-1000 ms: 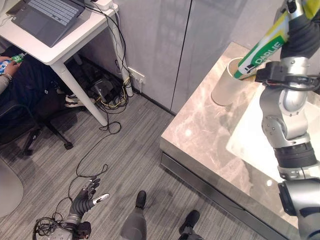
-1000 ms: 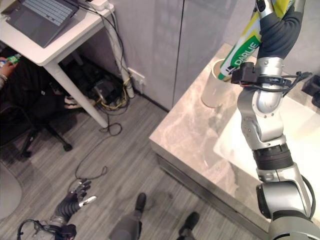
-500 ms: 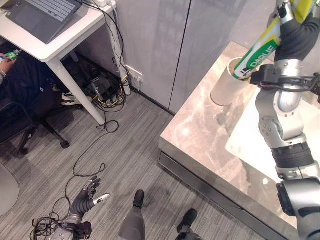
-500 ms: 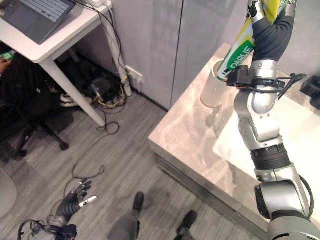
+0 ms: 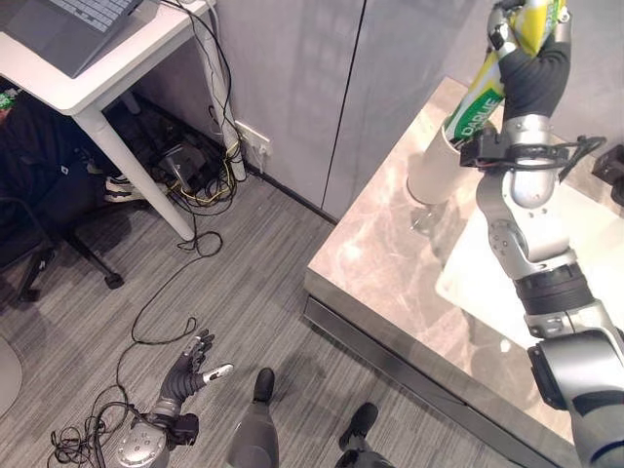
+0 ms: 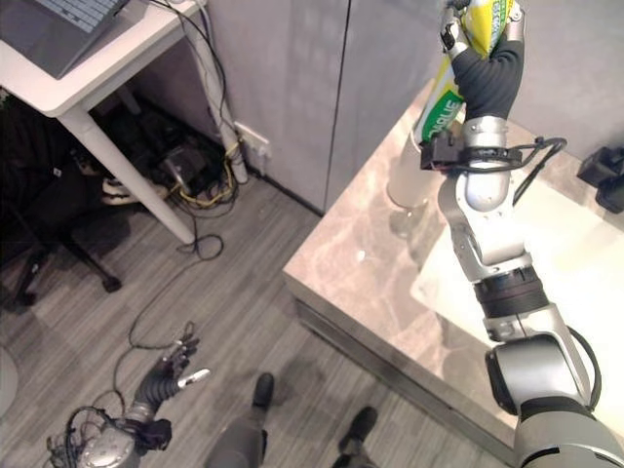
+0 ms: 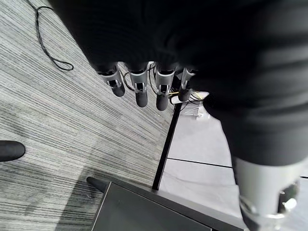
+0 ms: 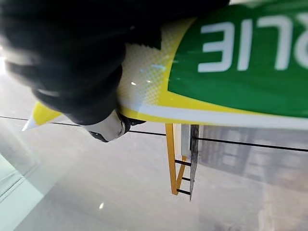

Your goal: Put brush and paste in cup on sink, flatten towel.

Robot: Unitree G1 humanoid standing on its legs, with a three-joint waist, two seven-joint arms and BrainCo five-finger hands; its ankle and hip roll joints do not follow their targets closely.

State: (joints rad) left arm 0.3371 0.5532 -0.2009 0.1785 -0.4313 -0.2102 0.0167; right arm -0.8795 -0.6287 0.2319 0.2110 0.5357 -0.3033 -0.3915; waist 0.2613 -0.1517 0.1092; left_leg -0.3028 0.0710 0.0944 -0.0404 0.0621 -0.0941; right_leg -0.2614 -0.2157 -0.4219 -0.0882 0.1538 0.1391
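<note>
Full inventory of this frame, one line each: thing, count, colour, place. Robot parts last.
Green-and-yellow toothpaste box: 1, held over the cup, lower end at its rim.
Tall cream cup: 1, on the marble counter, near its back corner.
Grey-veined marble counter: 1, right side.
White desk: 1, upper left.
Grey laptop: 1, on the desk.
Black office chair: 1, left, under the desk.
Right hand: shut on the toothpaste box, top right.
Left hand: open, low over the grey floor.
</note>
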